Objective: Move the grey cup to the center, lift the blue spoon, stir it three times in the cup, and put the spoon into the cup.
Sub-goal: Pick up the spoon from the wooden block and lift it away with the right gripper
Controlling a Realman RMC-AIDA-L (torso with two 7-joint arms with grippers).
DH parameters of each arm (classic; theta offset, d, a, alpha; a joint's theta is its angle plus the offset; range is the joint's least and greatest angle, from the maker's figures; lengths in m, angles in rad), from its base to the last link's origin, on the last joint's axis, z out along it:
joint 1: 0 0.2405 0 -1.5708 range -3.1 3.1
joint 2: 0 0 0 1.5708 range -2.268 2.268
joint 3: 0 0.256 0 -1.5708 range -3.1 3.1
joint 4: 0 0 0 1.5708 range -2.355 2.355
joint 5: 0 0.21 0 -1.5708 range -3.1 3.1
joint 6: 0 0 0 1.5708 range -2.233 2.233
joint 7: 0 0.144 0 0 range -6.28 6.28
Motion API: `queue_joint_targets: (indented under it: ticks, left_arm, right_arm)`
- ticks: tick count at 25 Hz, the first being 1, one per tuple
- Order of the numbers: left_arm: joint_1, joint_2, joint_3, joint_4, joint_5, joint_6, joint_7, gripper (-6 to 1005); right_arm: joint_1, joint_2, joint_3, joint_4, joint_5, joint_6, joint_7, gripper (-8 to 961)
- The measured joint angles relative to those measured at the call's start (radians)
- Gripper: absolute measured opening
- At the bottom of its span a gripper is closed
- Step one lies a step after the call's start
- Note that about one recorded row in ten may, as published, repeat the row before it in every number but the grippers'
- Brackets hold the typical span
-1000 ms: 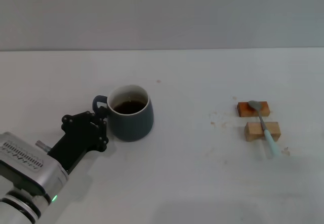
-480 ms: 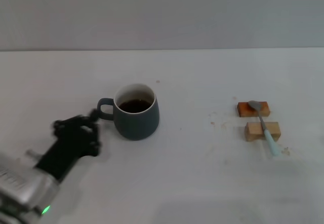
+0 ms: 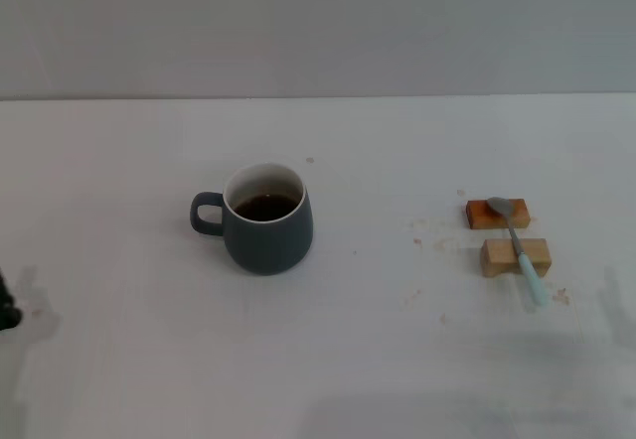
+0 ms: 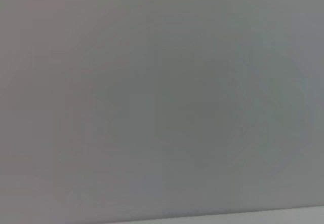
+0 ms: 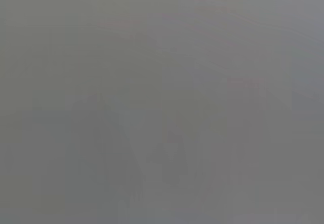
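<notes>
The grey cup [image 3: 268, 238] stands upright on the white table [image 3: 348, 360], a little left of the middle, handle pointing left, with dark liquid inside. Nothing touches it. The blue spoon [image 3: 524, 264] lies at the right across two wooden blocks, its metal bowl on the far block and its pale handle pointing toward me. Only a dark sliver of my left gripper [image 3: 5, 312] shows at the left edge of the head view, well away from the cup. My right gripper is out of view. Both wrist views show only plain grey.
The reddish far block [image 3: 483, 217] and the pale near block [image 3: 499, 258] hold the spoon off the table. Small crumbs lie scattered around the blocks. A grey wall rises behind the table's far edge.
My left gripper moved away from the cup's handle and drew back left and toward me, almost out of the head view. The cup shifted slightly right early on and now stands still.
</notes>
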State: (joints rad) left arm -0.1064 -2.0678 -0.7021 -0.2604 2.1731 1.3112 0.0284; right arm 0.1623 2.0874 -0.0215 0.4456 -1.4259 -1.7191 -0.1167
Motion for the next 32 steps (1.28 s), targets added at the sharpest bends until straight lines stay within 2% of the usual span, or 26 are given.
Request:
queue_joint_targets:
  ticks: [9, 32]
  left_arm:
    - [-0.021, -0.003, 0.002, 0.038, 0.01, -0.014, -0.04, -2]
    - [-0.02, -0.001, 0.044, 0.04, 0.011, -0.001, -0.039, -2]
  right_arm:
    - [0.033, 0.001, -0.04, 0.013, -0.005, 0.163, 0.012, 832]
    - [0.064, 0.002, -0.09, 0.04, -0.007, 0.32, 0.012, 832]
